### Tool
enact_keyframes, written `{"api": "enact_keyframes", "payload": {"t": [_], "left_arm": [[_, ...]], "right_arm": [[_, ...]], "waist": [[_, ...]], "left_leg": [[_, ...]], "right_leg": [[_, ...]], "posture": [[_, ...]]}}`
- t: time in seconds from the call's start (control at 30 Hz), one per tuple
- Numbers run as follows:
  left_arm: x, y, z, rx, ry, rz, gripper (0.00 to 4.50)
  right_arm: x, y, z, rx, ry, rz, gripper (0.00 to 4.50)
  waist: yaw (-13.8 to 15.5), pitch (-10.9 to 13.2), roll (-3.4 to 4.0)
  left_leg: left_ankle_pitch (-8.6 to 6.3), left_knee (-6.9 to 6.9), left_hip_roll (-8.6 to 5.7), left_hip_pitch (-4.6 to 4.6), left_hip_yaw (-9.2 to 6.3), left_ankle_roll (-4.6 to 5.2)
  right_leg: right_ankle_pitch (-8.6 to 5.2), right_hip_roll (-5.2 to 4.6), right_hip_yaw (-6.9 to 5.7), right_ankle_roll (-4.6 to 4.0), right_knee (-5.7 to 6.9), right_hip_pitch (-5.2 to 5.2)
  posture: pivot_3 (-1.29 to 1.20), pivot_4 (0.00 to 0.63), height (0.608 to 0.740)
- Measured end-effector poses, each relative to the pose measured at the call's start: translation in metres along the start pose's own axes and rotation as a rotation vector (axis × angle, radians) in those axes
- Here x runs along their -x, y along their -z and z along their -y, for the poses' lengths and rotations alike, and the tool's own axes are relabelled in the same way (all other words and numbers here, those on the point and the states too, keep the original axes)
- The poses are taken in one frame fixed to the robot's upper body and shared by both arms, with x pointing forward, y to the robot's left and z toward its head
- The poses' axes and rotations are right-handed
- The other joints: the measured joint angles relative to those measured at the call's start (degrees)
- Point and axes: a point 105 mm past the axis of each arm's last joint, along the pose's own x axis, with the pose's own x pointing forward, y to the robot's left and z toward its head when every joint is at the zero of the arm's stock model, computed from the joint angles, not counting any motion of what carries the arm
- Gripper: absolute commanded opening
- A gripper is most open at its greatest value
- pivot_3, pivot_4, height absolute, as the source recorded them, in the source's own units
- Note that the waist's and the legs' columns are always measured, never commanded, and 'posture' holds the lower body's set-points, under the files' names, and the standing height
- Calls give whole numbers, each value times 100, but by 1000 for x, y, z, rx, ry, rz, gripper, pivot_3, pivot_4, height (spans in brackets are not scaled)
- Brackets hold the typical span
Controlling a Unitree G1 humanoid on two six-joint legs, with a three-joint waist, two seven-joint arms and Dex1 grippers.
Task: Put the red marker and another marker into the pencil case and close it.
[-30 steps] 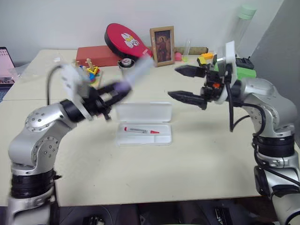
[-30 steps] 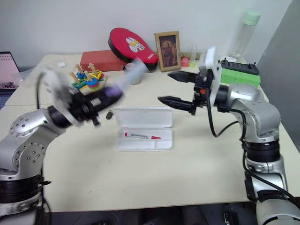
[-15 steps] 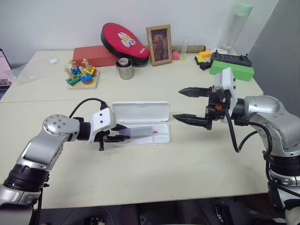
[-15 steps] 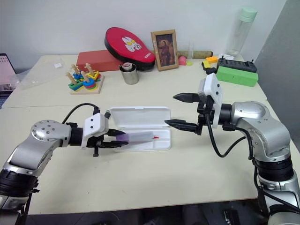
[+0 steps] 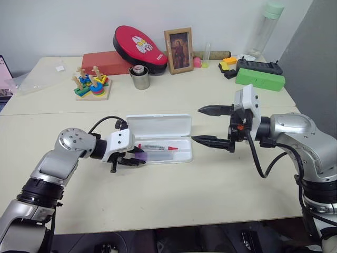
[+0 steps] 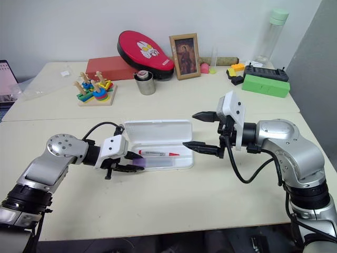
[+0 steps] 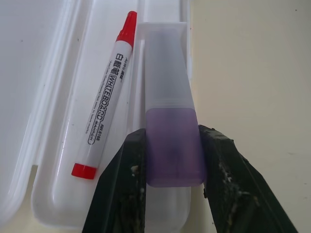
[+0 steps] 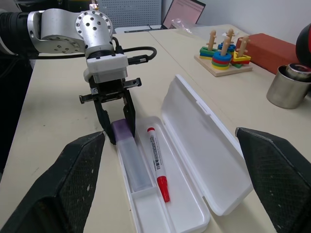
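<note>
Left wrist view: your left end effector (image 7: 170, 160) grips the lavender marker (image 7: 167, 109) beside the red marker (image 7: 104, 114) in the open pencil case (image 5: 163, 126). Your right end effector (image 5: 202, 125) hangs wide open, empty.

You're looking at two silver-grey metal arms with rounded, screw-dotted joints and black bands. Each is wearing a white boxy wrist block, feeding a looping black cable. The left gripper (image 5: 138, 159) and right gripper (image 5: 206, 126) are showing tapered black fingers, the left's scuffed.
</note>
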Motion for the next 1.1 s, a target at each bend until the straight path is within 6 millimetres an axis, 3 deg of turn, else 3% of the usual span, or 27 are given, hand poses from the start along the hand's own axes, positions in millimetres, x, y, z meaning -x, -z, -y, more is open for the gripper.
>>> {"api": "enact_keyframes", "payload": {"t": [0.3, 0.4, 0.47, 0.53, 0.6, 0.7, 0.83, 0.93, 1.1], "left_arm": [[-2, -3, -5, 15, -33, 25, 3762], [8, -39, -12, 72, -116, 240, 4333], [28, -74, -24, 113, -237, 446, 4480], [51, -89, -41, 169, -398, 560, 4480], [69, -90, -56, 239, -551, 612, 4480], [91, -74, -79, 371, -791, 619, 4480], [106, -26, -96, 552, -1057, 496, 4480], [93, 7, -96, 634, -1118, 381, 4480], [47, 47, -92, 737, -1067, 259, 4480]], "right_arm": [[-2, 1, -3, 0, -16, -3, 4500], [-5, -1, -5, -5, -30, 12, 4500], [-8, -6, -7, -10, -46, 48, 4500], [-12, -17, -3, -8, -31, 97, 4500], [-12, -26, 4, -15, -6, 146, 4500], [-13, -41, 11, -15, 9, 205, 4500], [-20, -57, 22, -26, 31, 269, 4500], [-30, -60, 29, -34, 56, 292, 4500], [-46, -57, 22, -33, 14, 281, 4500]], "waist": [[0, 0, 0], [1, 1, -3], [0, 1, -3], [-5, 1, -2], [-18, 1, -2], [-17, 1, -2], [-15, 1, -2], [-13, 1, -2], [47, 1, -3]], "left_leg": [[0, 1, 0, 0, -1, 0], [0, 4, 1, -3, -3, 0], [0, 9, 1, -2, -6, 0], [0, 14, 1, 3, -12, 0], [0, 19, 1, 7, -14, 0], [0, 22, -1, 8, -21, 0], [1, 21, -3, 8, -28, 0], [1, 21, -3, 8, -29, 0], [1, 21, -4, 5, -42, -1]], "right_leg": [[2, 0, 0, -3, 3, 1], [0, 0, -2, 0, 4, 2], [-2, 0, -5, 5, 5, 6], [-1, 1, -9, 6, 9, 13], [1, 2, -9, 8, 9, 19], [5, 1, -15, 3, 7, 25], [12, 1, -22, -9, 5, 30], [13, 0, -25, -10, 6, 31], [13, 0, -42, -11, 4, 35]], "posture": [[0, 150, 740], [0, 150, 740], [0, 150, 740], [0, 150, 740], [0, 150, 740], [0, 150, 740], [0, 150, 740], [0, 150, 740], [0, 150, 740]]}}
